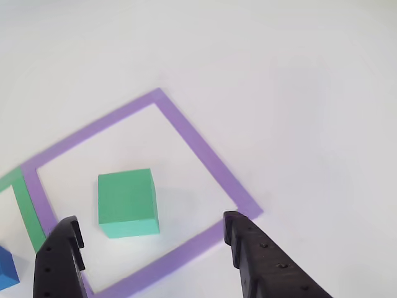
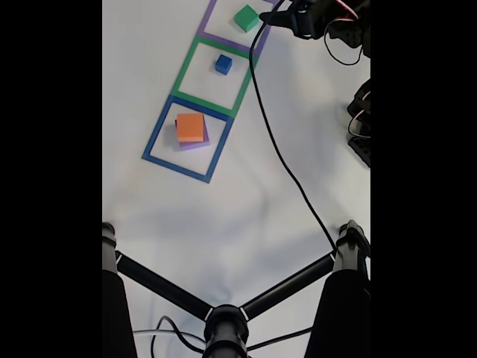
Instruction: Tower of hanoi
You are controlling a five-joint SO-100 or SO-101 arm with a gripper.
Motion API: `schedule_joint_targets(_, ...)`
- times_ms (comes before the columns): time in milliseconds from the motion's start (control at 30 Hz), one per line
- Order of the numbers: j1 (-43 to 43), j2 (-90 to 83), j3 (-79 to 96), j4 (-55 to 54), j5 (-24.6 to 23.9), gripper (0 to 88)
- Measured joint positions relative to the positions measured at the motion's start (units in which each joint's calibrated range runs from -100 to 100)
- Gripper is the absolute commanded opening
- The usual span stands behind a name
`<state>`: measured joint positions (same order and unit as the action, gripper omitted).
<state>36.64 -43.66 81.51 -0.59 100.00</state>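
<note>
The black two-finger pincer (image 1: 152,230) comes in from the bottom edge of the other view with its two fingers wide apart, and nothing is between them. One black finger (image 1: 60,261) is at about 7 o'clock in that picture, the second one (image 1: 260,257) at about 5 o'clock. In the fixed view the pincer (image 2: 267,16) is at the top, at about 12 o'clock, at the end of the dark arm (image 2: 317,16).

Just beyond the fingertips, a little towards 10 o'clock, rests the green square foam block (image 1: 126,202). It lies flat on the white table (image 1: 298,93), inside the purple tape square outline (image 1: 205,152), and touches no finger.

I count four foam blocks and three tape outlines. The small blue foam cube (image 2: 223,64) is alone in the green tape square outline (image 2: 183,69). The orange square foam block (image 2: 190,127) lies on top of the flat purple foam slab (image 2: 198,143), inside the blue tape square outline (image 2: 159,134), near 10 o'clock from the centre of the fixed view.

The blocks are plain, with matte surfaces and straight edges. I can read no writing or label on them.

A black cable (image 2: 279,156) runs over the table from the arm down to a black stand (image 2: 223,321) at 6 o'clock.
</note>
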Motion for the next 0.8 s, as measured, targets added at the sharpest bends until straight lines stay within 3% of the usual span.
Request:
schedule_joint_targets(567, -1.9, 41.2, 0.9, -48.0, 0.0, 25.7)
schedule_joint_targets(800, -2.6, 55.9, -6.0, -56.7, 0.0, 25.4)
